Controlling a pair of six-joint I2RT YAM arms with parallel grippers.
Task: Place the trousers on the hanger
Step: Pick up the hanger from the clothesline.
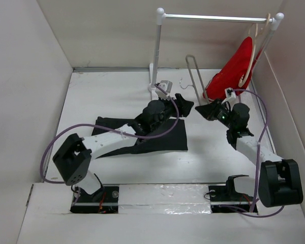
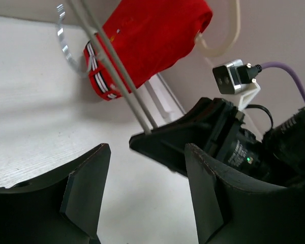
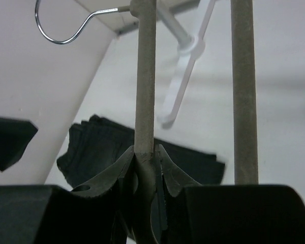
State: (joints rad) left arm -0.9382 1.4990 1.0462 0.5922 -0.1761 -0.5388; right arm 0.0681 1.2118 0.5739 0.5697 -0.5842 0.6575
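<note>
The black trousers (image 1: 142,134) lie flat on the table under my left arm; they also show in the right wrist view (image 3: 101,147). The thin pale grey hanger (image 1: 195,81) stands upright, hook (image 3: 66,30) to the left. My right gripper (image 1: 206,108) is shut on one of its bars (image 3: 145,91), jaws pinching it (image 3: 145,152). My left gripper (image 1: 185,104) is open and empty, facing the right gripper a little to its left. In the left wrist view, the open left gripper (image 2: 147,152) looks at the hanger's bars (image 2: 117,76) and the right gripper's finger (image 2: 178,140).
A white clothes rack (image 1: 218,18) stands at the back, its post (image 1: 155,61) behind my left gripper. A beige hanger with red cloth (image 1: 236,66) hangs at its right end, close behind the grey hanger; it also shows in the left wrist view (image 2: 147,35). Walls enclose both sides.
</note>
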